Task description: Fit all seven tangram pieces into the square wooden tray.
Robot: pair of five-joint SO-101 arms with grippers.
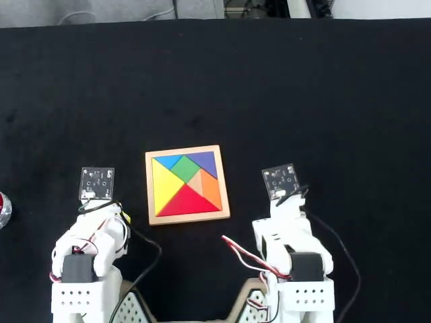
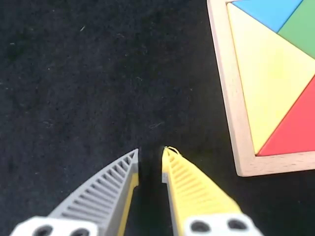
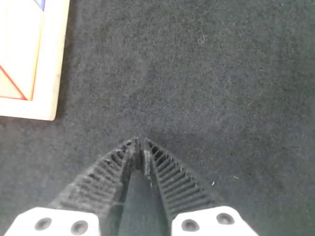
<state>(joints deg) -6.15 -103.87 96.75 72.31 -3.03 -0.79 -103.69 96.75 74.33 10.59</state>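
the square wooden tray (image 1: 187,184) lies flat on the black surface (image 1: 303,101), nearer its near edge than its far edge and about midway between the left and right edges, with an arm on either side. all seven pieces sit inside it, flush: the yellow triangle (image 1: 163,190) along the tray's left side, the red triangle (image 1: 187,202) along its near side, the blue triangle (image 1: 168,161) and purple piece (image 1: 205,161) along its far side, the orange parallelogram (image 1: 211,192) on the right, the green square (image 1: 185,170) and pale triangle (image 1: 196,183) in the middle.

the left gripper (image 2: 151,150) hovers over bare cloth just beside the tray's near left corner. its grey and yellow fingers (image 2: 189,187) are parted by a narrow slit, with nothing between them and touching nothing.

the right gripper (image 3: 140,143) is over bare cloth near the tray's near right corner. it is clenched, tips meeting, and grasps nothing.
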